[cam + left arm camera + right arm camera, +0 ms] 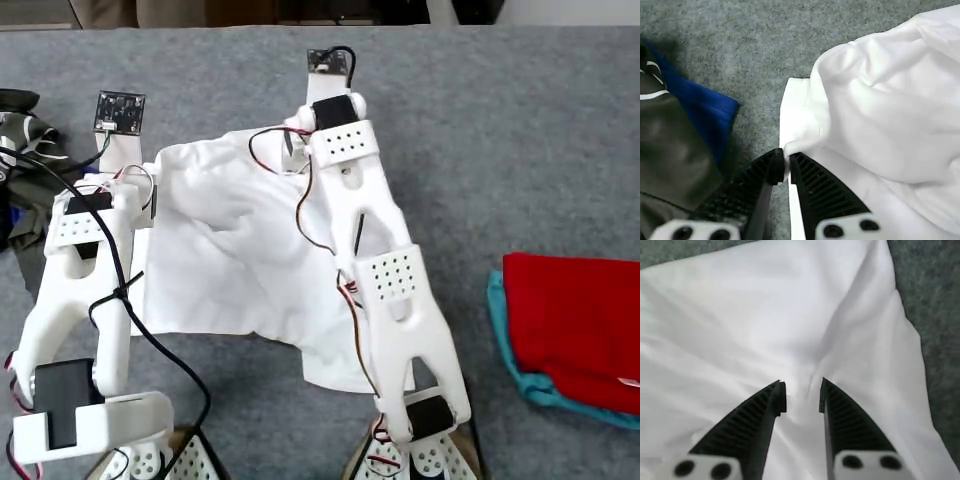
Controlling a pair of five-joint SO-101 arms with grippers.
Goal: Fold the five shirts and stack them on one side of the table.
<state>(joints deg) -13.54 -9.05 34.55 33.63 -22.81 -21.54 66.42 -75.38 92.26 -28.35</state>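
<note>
From up top, the white shirt [230, 260] lies rumpled mid-table with both arms on it. A folded red shirt [575, 315] sits on a teal one [515, 375] well off to one side, and a dark heap of clothes [20, 125] is on the other. The table [500, 120] is grey and felt-like, so I reckon cloth drags on it: lift, don't slide.

Left wrist: your left fingers [812, 185] are clenched on the shirt's edge, just a thin pinch at the tips, with a blue garment [710, 120] right beside them. I'd go gently so it doesn't slip out.

Right wrist: your right fingers [757, 415] are spread over the shirt, with a crease between the tips. Close on that, then raise both together.
</note>
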